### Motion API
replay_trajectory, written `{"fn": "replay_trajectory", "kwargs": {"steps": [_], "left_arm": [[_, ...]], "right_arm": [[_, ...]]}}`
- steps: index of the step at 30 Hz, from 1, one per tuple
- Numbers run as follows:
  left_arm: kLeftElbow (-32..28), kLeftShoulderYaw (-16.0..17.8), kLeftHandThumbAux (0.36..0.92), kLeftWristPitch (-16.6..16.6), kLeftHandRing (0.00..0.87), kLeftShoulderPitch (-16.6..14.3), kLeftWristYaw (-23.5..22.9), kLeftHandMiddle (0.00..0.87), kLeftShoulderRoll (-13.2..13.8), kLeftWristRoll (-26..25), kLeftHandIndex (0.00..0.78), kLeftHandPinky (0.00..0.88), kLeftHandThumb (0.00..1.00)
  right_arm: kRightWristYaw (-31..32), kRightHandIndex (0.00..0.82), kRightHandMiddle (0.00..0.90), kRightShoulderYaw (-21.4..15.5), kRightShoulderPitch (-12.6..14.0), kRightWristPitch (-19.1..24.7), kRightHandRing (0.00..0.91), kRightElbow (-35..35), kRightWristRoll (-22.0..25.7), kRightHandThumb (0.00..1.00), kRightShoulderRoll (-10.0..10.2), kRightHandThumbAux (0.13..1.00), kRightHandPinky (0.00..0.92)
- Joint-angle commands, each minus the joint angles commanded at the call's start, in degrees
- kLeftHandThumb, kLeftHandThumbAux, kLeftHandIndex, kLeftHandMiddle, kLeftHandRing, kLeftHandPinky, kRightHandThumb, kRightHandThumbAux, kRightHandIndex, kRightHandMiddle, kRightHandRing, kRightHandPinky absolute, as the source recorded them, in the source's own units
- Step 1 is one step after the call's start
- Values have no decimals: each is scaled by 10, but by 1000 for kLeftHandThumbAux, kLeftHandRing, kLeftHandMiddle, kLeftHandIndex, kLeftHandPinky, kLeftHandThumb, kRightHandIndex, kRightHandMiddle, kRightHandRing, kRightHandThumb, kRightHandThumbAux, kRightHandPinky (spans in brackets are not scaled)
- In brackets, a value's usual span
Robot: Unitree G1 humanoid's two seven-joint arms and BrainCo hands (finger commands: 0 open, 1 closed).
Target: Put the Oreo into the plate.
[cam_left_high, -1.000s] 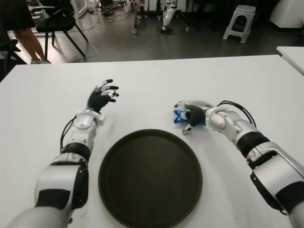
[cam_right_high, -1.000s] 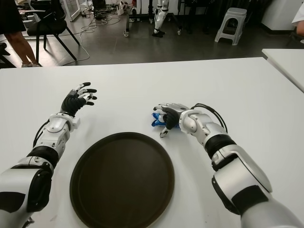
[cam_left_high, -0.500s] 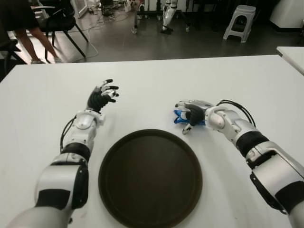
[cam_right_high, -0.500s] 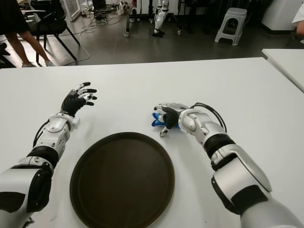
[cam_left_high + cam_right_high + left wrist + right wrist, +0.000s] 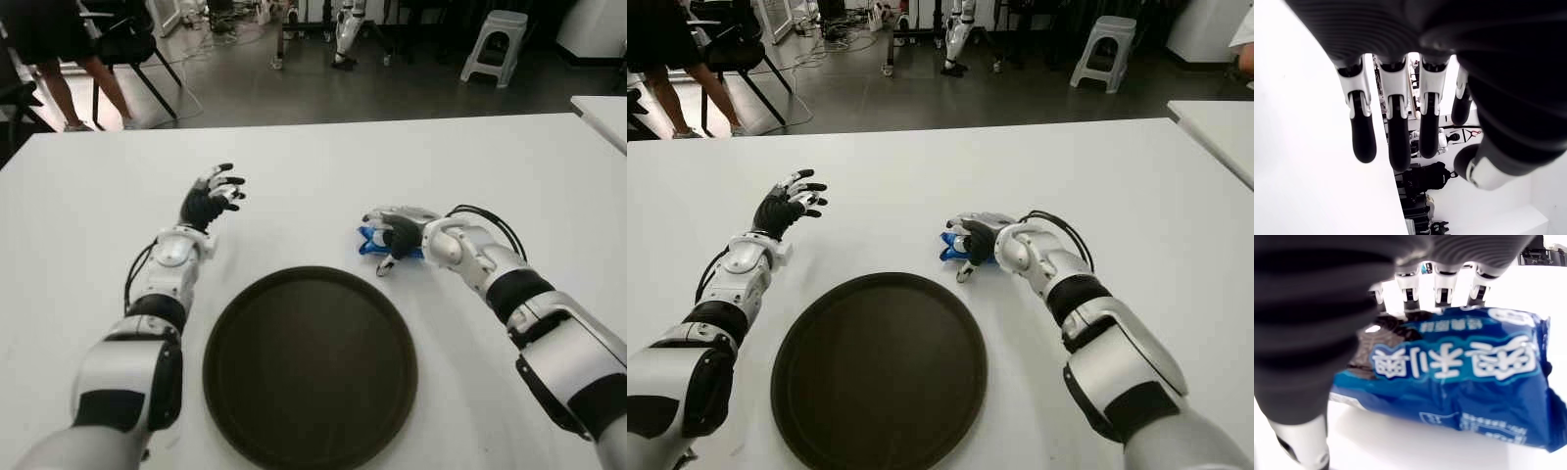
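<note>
A blue Oreo packet (image 5: 371, 241) lies on the white table (image 5: 313, 176), just beyond the right rim of the round dark plate (image 5: 310, 364). My right hand (image 5: 394, 238) is draped over it. In the right wrist view the fingers (image 5: 1442, 281) reach down behind the Oreo packet (image 5: 1459, 377). The thumb (image 5: 1300, 431) stands on the near side with bare table between it and the packet. My left hand (image 5: 212, 196) shows left of the plate, farther up the table, with its fingers (image 5: 1396, 132) spread and holding nothing. The plate holds nothing.
Beyond the table's far edge stand a black chair (image 5: 122, 44), a person's legs (image 5: 59, 93) and a grey stool (image 5: 495, 44) on the dark floor. Part of a second white table (image 5: 602, 113) shows at the right edge.
My right hand has shifted very slightly over the Oreo packet, which stays in place. The left hand has not moved. The person at the back has stepped a little.
</note>
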Motion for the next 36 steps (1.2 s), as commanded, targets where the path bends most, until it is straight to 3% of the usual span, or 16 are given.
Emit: {"fn": "replay_trajectory", "kwargs": {"steps": [10,13,15,17,18,20,22,29,33,36], "left_arm": [[0,3,691,1,348,0,-1,307,0,-2,181,399,239],[-2,2,682,0,345,1,-2,306,0,-1,178,392,233],[-2,1,678,0,348,1,-1,308,0,0,177,396,228],[-2,1,677,0,353,1,0,311,0,1,177,404,227],[-2,0,676,0,355,1,0,312,1,1,177,406,227],[-2,0,674,0,358,1,1,313,1,2,178,408,228],[-2,0,670,1,358,1,0,313,1,2,178,409,229],[-1,1,684,5,358,-1,-3,309,1,0,176,419,247],[-1,2,688,5,351,0,-5,304,1,-1,173,406,249],[-1,3,684,4,348,0,-6,305,1,-2,172,401,242]], "right_arm": [[15,141,148,11,-5,11,151,0,-11,0,-2,765,157],[15,226,224,17,-8,11,246,3,-15,0,-3,787,283],[14,306,331,19,-8,12,361,4,-15,29,-4,806,402],[14,351,399,20,-8,12,421,4,-15,66,-4,813,456],[14,375,444,20,-9,12,462,4,-15,284,-5,785,492],[15,397,500,19,-8,11,514,2,-15,476,-5,760,535],[16,412,553,19,-8,8,561,1,-15,597,-6,744,574],[23,424,597,25,-10,1,597,-1,-18,683,-10,728,600],[33,422,528,30,-13,-5,540,-3,-22,692,-14,725,554],[41,420,483,34,-15,-8,502,-3,-24,786,-16,699,519]]}}
